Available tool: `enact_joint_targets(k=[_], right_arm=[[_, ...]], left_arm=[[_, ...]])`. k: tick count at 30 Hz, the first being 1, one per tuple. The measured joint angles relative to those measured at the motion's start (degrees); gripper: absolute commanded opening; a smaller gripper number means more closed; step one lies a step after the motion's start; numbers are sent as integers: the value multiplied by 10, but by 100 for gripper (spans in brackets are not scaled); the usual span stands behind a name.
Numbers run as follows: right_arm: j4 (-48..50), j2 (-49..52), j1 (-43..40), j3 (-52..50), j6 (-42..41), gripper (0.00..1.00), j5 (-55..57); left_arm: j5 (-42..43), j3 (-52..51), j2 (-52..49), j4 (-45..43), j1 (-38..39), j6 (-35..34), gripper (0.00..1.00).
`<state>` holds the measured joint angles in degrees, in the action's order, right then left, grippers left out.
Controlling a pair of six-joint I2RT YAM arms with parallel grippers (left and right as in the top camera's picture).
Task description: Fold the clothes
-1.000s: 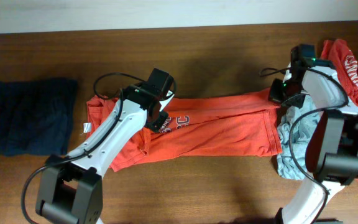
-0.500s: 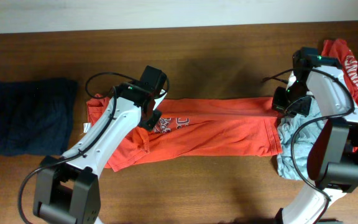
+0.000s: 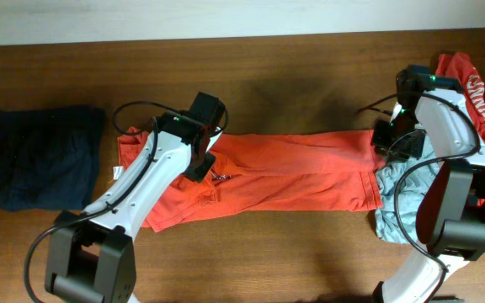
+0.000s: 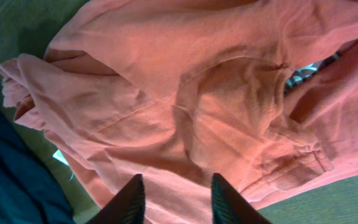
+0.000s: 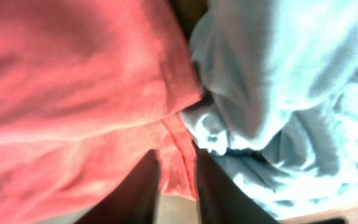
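Beneath my left gripper (image 4: 176,200), jaws spread and empty, the orange-red T-shirt (image 4: 229,93) lies rumpled, with a navy garment (image 4: 5,180) to its left. Below the open, empty fingers of my right gripper (image 5: 176,180) sits the shirt's hem. A pale grey-blue garment (image 5: 278,81) lies just to the right.

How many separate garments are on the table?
4: an orange-red T-shirt spread mid-table, a navy garment at the far left, a pale grey-blue garment and a red printed tee piled at the right. More may hide under that pile.
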<state>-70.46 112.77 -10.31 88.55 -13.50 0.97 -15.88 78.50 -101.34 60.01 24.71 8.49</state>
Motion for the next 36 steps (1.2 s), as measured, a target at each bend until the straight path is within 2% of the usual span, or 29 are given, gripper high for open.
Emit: enact_joint_targets(k=[2, 6, 9, 13, 16, 20, 21, 28, 36], right_arm=[[-1, 0, 0, 0, -1, 47, 9], [-3, 0, 0, 0, 0, 50, 12], [-3, 0, 0, 0, 0, 50, 12], [2, 0, 0, 0, 0, 50, 9], [7, 0, 0, 0, 0, 48, -1], [17, 0, 0, 0, 5, 48, -23], [21, 0, 0, 0, 17, 48, -40], [52, 0, 1, 0, 156, 48, -280], [63, 0, 40, 0, 184, 49, -322]], left_arm=[[-8, 0, 5, 0, -1, -3, 49], [-10, 0, 36, 2, -2, -18, 64], [-8, 1, 69, 18, -10, -39, 71], [45, 2, 85, 42, -26, -62, 72], [78, -3, 84, 40, -37, -86, 58], [100, -40, 84, 10, -55, -127, 6], [101, -62, 84, -8, -67, -139, 1], [121, -180, 79, -171, -127, -170, 0], [97, -221, 34, -258, -132, -174, 0]])
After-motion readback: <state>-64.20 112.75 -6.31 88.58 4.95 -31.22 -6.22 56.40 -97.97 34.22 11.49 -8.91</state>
